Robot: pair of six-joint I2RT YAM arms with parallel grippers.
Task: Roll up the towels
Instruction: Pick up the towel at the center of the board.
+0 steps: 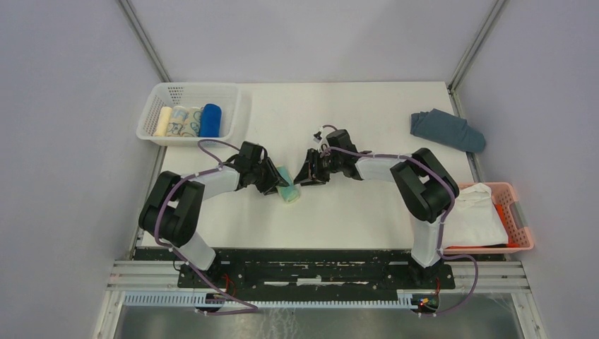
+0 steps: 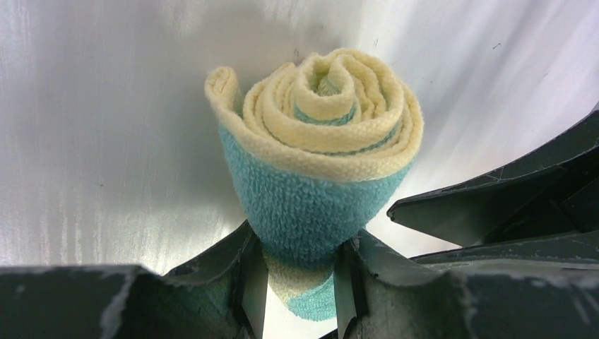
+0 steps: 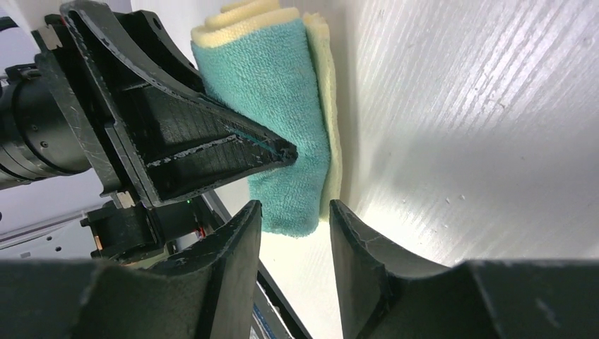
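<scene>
The pale yellow and teal towel (image 1: 289,189) lies rolled up on the table between my two grippers. In the left wrist view the roll (image 2: 321,134) shows its spiral end, and my left gripper (image 2: 300,254) is shut on its near end. My left gripper (image 1: 277,183) reaches it from the left. My right gripper (image 1: 304,176) is open, with the towel's end (image 3: 282,92) just beyond its fingertips (image 3: 293,212) and not between them. The royal blue towel (image 1: 210,120) lies rolled in the white basket.
A white basket (image 1: 161,97) at the back left holds four rolled towels. A slate grey-blue cloth (image 1: 447,129) lies at the back right. A pink basket (image 1: 521,224) with a white cloth (image 1: 475,214) sits at the right edge.
</scene>
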